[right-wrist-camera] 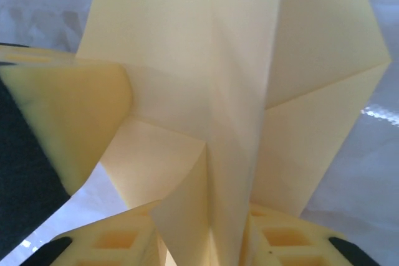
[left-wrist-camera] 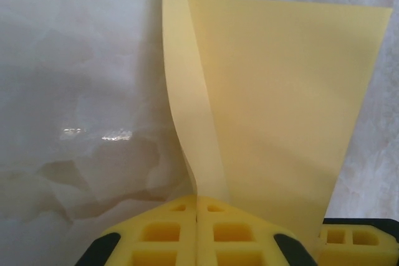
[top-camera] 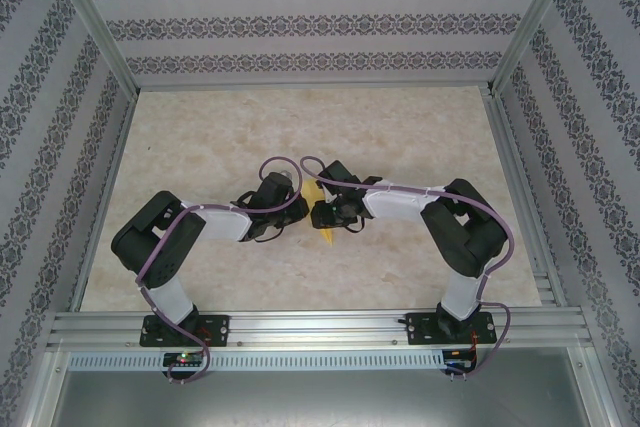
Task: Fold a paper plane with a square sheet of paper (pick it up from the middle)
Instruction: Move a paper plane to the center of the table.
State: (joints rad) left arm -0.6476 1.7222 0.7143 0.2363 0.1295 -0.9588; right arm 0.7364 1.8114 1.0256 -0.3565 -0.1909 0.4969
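The square sheet of paper [top-camera: 314, 193] is yellow and creased, held off the table between both arms at mid-table. My left gripper [left-wrist-camera: 198, 202] is shut on a narrow folded flap of the paper [left-wrist-camera: 280, 104], which fans upward from the jaws. My right gripper [right-wrist-camera: 199, 241] stands open, its fingers on either side of a folded ridge of the paper [right-wrist-camera: 206, 60]. The two grippers sit almost touching: in the top view the left gripper [top-camera: 292, 193] meets the right gripper [top-camera: 330, 211] across the sheet. A lower tip of the paper [top-camera: 325, 237] pokes out beneath them.
The beige mottled tabletop [top-camera: 300, 127] stretches behind and beside the arms. Patterned walls and aluminium posts [top-camera: 95, 22] close in three sides. A metal rail [top-camera: 320, 327] carrying both arm bases runs along the near edge.
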